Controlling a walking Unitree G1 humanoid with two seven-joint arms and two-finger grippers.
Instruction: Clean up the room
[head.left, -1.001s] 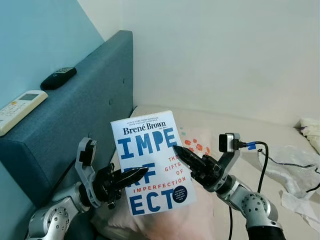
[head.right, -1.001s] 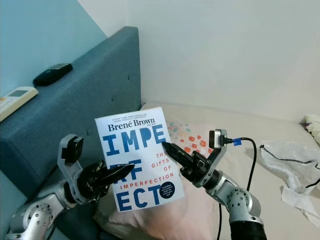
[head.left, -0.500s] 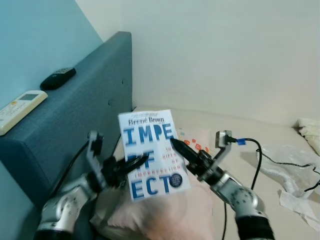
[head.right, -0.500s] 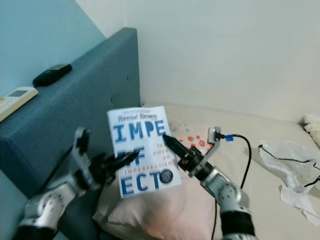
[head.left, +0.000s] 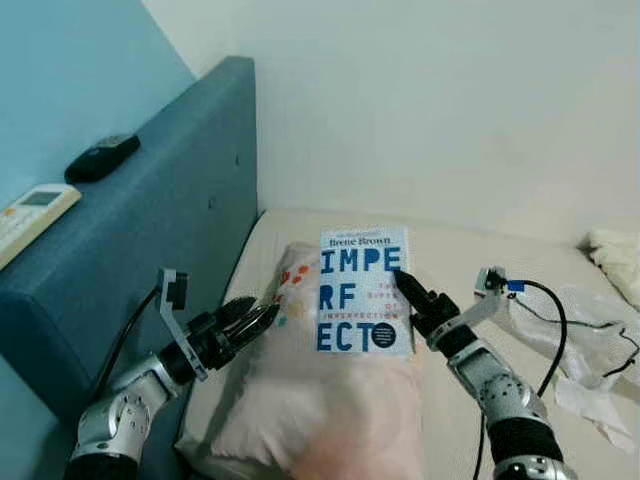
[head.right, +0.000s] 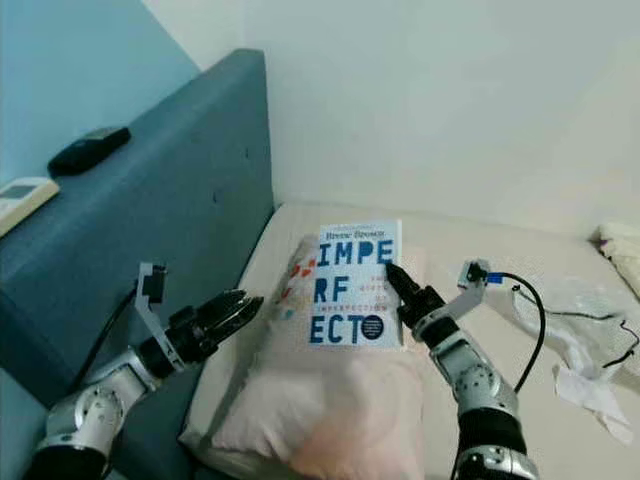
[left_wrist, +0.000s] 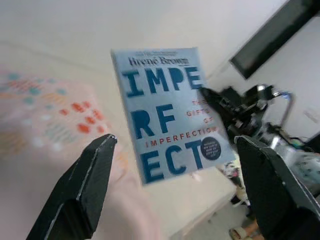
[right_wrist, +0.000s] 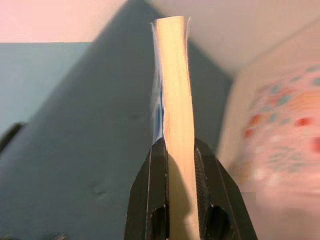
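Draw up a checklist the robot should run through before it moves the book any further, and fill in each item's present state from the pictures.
1. Right gripper clamped on the book: ok; the right wrist view shows both fingers pressed on its page edge.
2. Left gripper clear of the book: ok; it is open and apart from the cover.
3. Book held upright, cover facing the camera: ok.
4. Depth of grip: cannot tell; the fingers hold near one edge only.
5. Pillow below as a soft landing: ok.
6. Headboard top free as a drop spot: not ok; a black remote and a white remote lie there.
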